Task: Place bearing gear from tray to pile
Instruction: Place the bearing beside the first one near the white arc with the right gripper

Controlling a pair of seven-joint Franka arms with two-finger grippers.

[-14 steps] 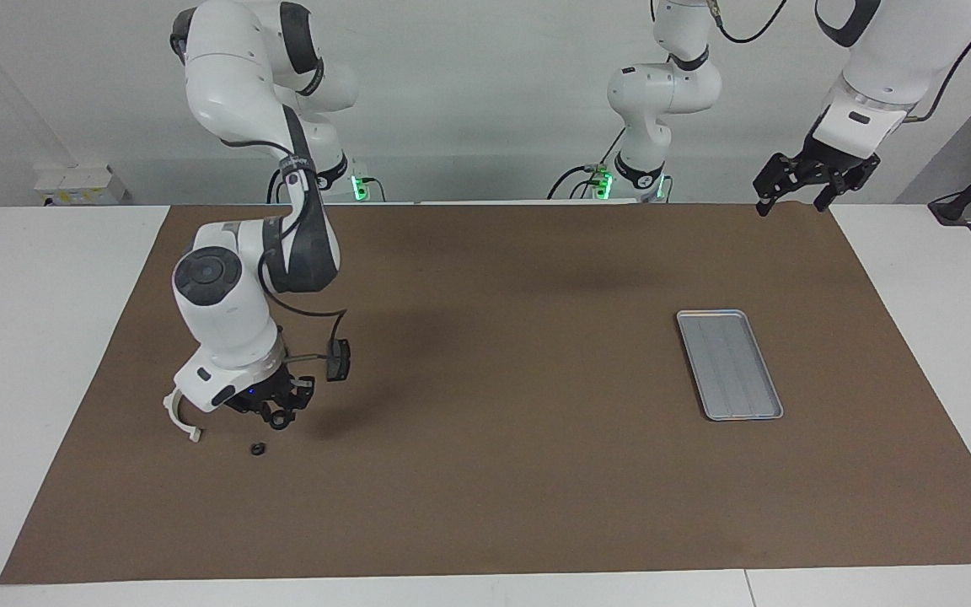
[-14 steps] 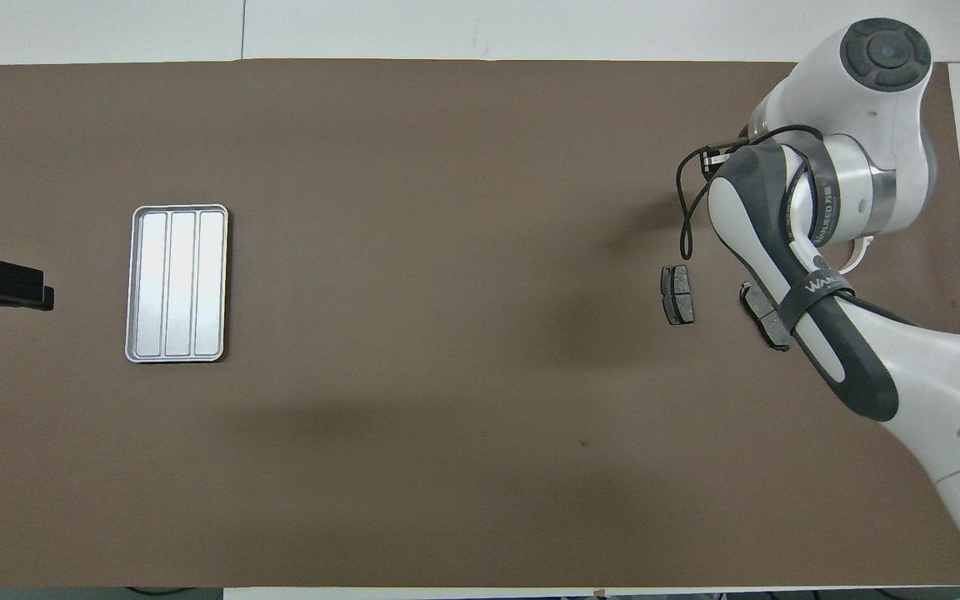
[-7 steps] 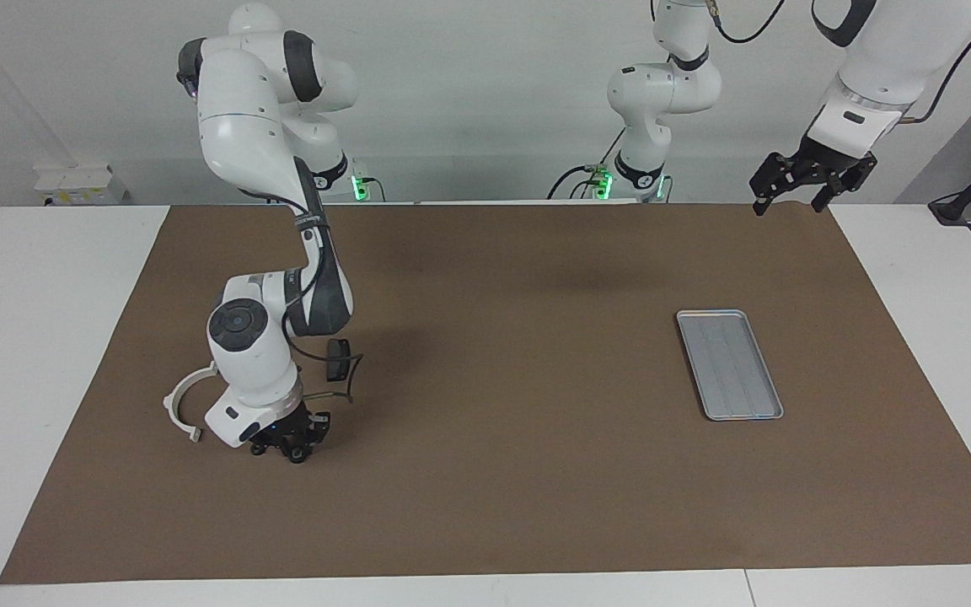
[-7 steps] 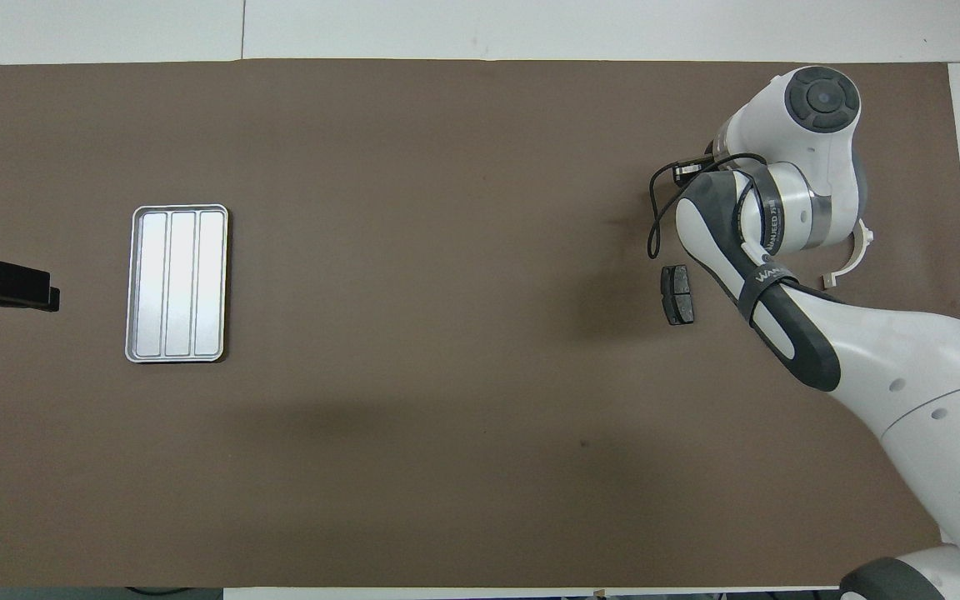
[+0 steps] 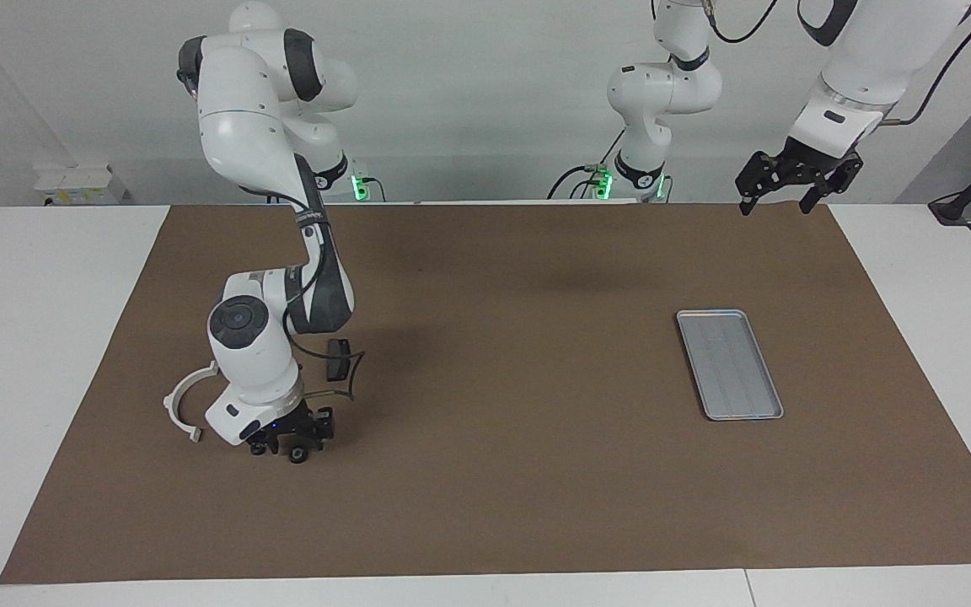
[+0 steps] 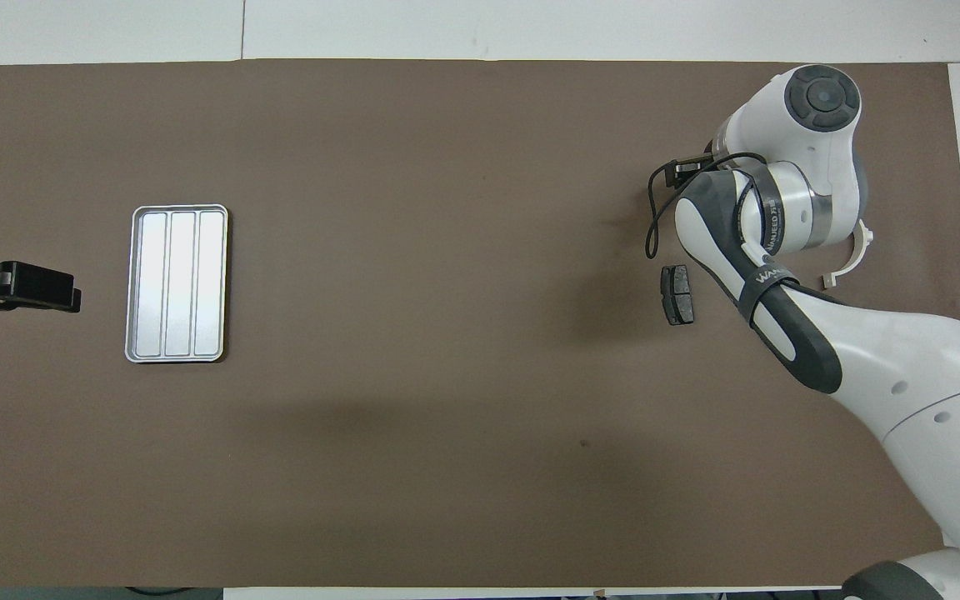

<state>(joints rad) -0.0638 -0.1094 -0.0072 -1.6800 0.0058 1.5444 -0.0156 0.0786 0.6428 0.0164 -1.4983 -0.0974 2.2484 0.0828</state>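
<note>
The silver tray [image 5: 730, 362] lies with nothing in it toward the left arm's end of the mat, and also shows in the overhead view [image 6: 177, 283]. The pile lies toward the right arm's end: a white half-ring bracket [image 5: 182, 405] [image 6: 855, 254] and a dark brake pad [image 5: 336, 354] [image 6: 677, 294]. The second pad is hidden by the right arm. My right gripper [image 5: 287, 445] is down at the mat beside the bracket. I cannot tell the bearing gear apart from it. My left gripper [image 5: 793, 181] [image 6: 13, 287] waits, open and empty, high over the left arm's end of the mat.
A brown mat [image 5: 519, 472] covers the table. A black cable [image 5: 342, 379] loops from the right wrist over the brake pad. The right arm's wrist and forearm [image 6: 788, 208] hide its gripper in the overhead view.
The right gripper came down from above the mat onto the spot where a small black ring lay, and has held there since. The left gripper drifted slightly toward the table's middle.
</note>
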